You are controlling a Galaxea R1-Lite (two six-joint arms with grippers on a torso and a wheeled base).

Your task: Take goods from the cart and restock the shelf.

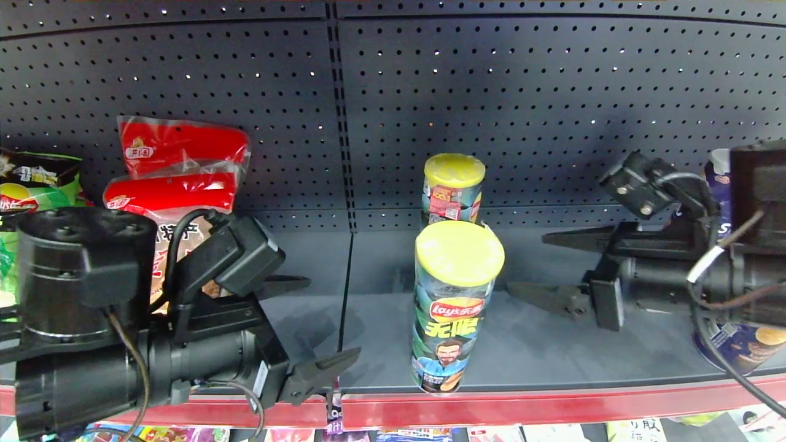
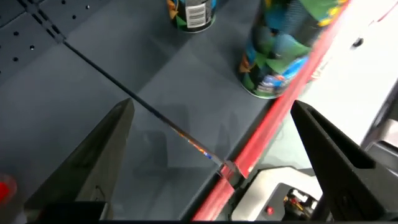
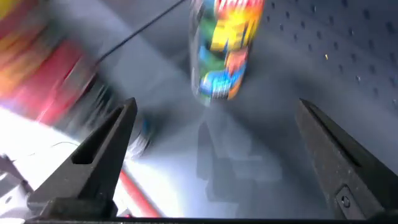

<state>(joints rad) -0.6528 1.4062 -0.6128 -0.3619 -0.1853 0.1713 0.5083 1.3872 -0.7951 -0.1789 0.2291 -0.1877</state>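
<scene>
Two chip canisters with yellow lids stand upright on the grey shelf deck (image 1: pixel 552 350). The front canister (image 1: pixel 455 307) is near the red front edge, and the back canister (image 1: pixel 453 187) is by the pegboard. My left gripper (image 1: pixel 331 318) hangs open to the left of the front canister with nothing between its fingers. The left wrist view shows the left gripper (image 2: pixel 212 104) over the deck, with the front canister (image 2: pixel 273 56) and back canister (image 2: pixel 193 14) beyond it. My right gripper (image 1: pixel 527 264) stands open and empty to the right of the canisters. A blurred canister (image 3: pixel 224 50) lies ahead of the right gripper (image 3: pixel 217 102).
Red snack bags (image 1: pixel 175 172) and a green bag (image 1: pixel 37 184) lean at the shelf's left end. A purple-blue canister (image 1: pixel 737 344) stands at the far right behind my right arm. The red shelf lip (image 1: pixel 552 405) runs along the front, with more goods below it.
</scene>
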